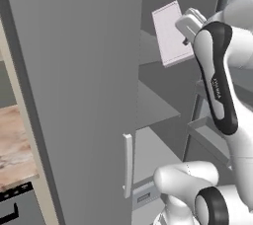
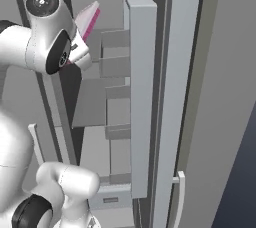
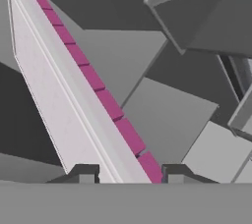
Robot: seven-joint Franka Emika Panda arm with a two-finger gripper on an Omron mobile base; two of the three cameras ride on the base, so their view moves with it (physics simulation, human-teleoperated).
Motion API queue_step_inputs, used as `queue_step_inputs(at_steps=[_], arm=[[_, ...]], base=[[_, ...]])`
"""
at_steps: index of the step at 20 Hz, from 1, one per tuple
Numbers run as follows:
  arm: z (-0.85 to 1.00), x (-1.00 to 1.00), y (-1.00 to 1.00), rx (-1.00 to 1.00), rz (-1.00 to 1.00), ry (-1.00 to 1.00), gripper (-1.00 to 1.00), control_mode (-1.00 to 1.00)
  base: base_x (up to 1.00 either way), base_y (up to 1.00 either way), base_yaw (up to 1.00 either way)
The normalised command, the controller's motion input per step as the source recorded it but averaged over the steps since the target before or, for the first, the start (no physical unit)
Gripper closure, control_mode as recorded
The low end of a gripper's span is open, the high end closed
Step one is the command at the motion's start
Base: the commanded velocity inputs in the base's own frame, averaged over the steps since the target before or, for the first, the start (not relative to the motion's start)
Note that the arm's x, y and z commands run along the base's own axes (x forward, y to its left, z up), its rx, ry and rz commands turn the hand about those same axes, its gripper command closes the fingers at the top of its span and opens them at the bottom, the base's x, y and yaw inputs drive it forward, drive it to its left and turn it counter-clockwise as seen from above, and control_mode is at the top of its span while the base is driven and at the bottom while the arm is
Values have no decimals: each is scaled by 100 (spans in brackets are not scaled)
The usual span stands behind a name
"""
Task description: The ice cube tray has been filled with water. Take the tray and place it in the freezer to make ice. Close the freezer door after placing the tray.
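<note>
The ice cube tray (image 1: 170, 34) is a thin pale lavender slab with a pink edge, held tilted inside the upper part of the open freezer (image 1: 158, 105). My gripper (image 1: 187, 39) is shut on the tray's near end. From the right base, the tray (image 2: 89, 18) sticks up past my gripper (image 2: 80, 42), above the grey inner shelves. In the hand view the tray (image 3: 74, 85) runs away from my gripper (image 3: 125, 175), with a dark fingertip on each side of it. The freezer door (image 2: 142, 97) stands open, its shelf bins facing inward.
The wider grey door (image 1: 74, 95) to the left is closed, with a pale handle (image 1: 127, 165). The open door's bins (image 1: 207, 135) jut out close to my arm on the right. A pinkish counter (image 1: 15, 145) lies at the far left. A drawer front (image 1: 143, 197) sits low in the freezer.
</note>
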Motion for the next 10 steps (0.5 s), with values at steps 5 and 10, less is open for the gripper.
queue_step_inputs(at_steps=[5, 10], arm=[[0, 44, 0, 0, 2, 0, 100, -100], [0, 39, 1, 0, 4, 0, 100, -100]], base=[[0, 0, 0], [0, 0, 0]])
